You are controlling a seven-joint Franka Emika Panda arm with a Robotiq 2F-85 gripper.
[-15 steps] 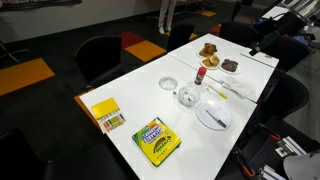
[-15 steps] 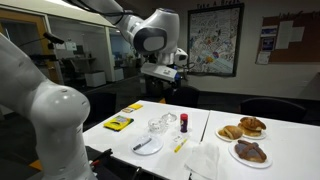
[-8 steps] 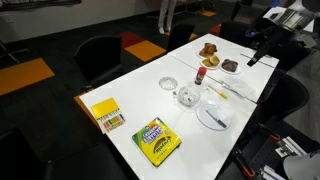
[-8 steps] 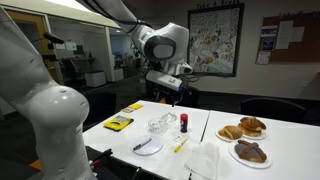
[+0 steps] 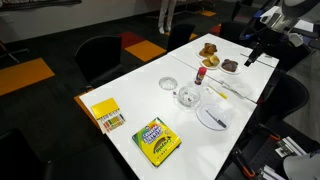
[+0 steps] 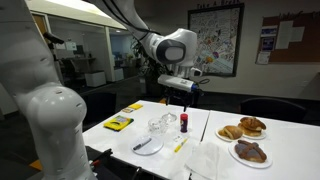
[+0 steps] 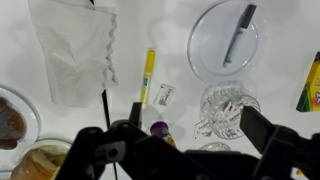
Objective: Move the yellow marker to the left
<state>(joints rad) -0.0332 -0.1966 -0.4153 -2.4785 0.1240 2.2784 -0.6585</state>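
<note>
Tool (image 7: 175,138) first: in the wrist view we see its two dark fingers spread wide with nothing between them. It hangs above the worktop (image 5: 135,100) and touches none of the things on it. Against the pictures from half a second and a second ago, we find that it has travelled. In an exterior view the tool (image 6: 180,90) now sits further toward the picture's right and a little lower. In an exterior view the tool (image 5: 250,58) has dropped slightly and drawn in toward the worktop's edge. Nothing on the worktop has shifted meanwhile.

Right below the fingers we see a small bottle (image 7: 160,130). Just beyond it the yellow marker (image 7: 148,78) lies flat on the worktop, well apart from the tool. It lies between a crumpled paper napkin (image 7: 75,50) and a white plate (image 7: 205,55), just beside the napkin's edge. In an exterior view the yellow marker (image 6: 180,145) lies in the same spot as before.

A black pen (image 7: 240,32) rests on the plate, and a clear glass piece (image 7: 225,108) stands near it. Pastries (image 6: 245,127) on two plates sit close to the napkin. Farthest off, at the worktop's other end, we see the crayon box (image 5: 157,140) and the flat yellow pack of coloured pencils (image 5: 105,114), lying apart from each other.
</note>
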